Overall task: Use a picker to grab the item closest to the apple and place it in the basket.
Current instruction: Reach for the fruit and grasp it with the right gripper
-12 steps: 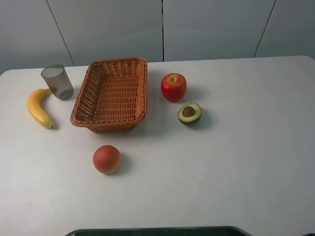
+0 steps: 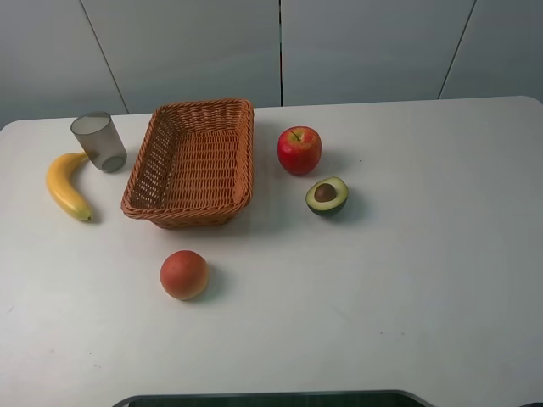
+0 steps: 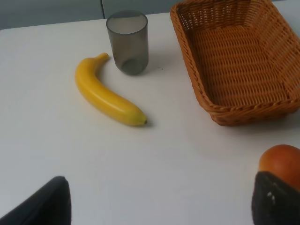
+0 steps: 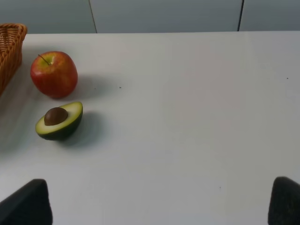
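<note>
A red apple (image 2: 299, 150) sits on the white table right of the wicker basket (image 2: 140, 178). Just in front of it, slightly to the right, lies a halved avocado (image 2: 327, 195), pit up, the item nearest the apple. The right wrist view shows the apple (image 4: 54, 74) and avocado (image 4: 59, 120) far ahead of my right gripper (image 4: 155, 206), which is open with nothing between its fingers. My left gripper (image 3: 161, 206) is open too, and its view takes in the basket (image 3: 187, 61). Neither gripper appears in the exterior view.
A yellow banana (image 2: 66, 185) and a grey cup (image 2: 99, 142) lie left of the basket. An orange fruit (image 2: 184, 275) sits in front of the basket, close to one left fingertip (image 3: 276, 199) in the wrist view. A dark edge (image 2: 271, 398) borders the table's front.
</note>
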Available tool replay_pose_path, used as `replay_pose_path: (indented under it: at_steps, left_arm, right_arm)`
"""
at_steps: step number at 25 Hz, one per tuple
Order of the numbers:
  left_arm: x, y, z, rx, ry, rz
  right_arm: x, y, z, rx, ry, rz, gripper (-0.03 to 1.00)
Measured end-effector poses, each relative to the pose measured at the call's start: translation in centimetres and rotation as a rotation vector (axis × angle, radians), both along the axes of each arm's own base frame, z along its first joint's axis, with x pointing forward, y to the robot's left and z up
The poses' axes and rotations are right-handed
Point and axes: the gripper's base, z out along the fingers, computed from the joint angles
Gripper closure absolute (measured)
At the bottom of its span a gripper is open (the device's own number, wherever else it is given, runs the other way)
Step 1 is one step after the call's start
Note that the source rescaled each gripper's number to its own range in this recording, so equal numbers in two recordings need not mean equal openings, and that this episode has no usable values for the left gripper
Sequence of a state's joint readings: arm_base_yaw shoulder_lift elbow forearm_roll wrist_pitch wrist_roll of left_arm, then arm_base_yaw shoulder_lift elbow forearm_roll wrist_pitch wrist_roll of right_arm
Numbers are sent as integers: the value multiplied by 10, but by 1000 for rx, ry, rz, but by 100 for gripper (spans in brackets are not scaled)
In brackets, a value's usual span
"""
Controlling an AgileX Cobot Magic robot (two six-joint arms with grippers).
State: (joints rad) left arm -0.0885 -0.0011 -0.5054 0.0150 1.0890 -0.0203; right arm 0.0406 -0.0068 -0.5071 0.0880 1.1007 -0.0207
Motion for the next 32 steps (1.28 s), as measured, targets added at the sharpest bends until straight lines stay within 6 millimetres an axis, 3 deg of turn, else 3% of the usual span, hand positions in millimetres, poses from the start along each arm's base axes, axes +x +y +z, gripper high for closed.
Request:
replay_pose_path:
  at_steps: [28,32]
  left_arm:
    - [0,0,0,0,0,0]
    - [0,0,0,0,0,0]
  right_arm:
    - [0,0,0,0,4,0,-3]
    - [10,0,11,-4,64,0,-3]
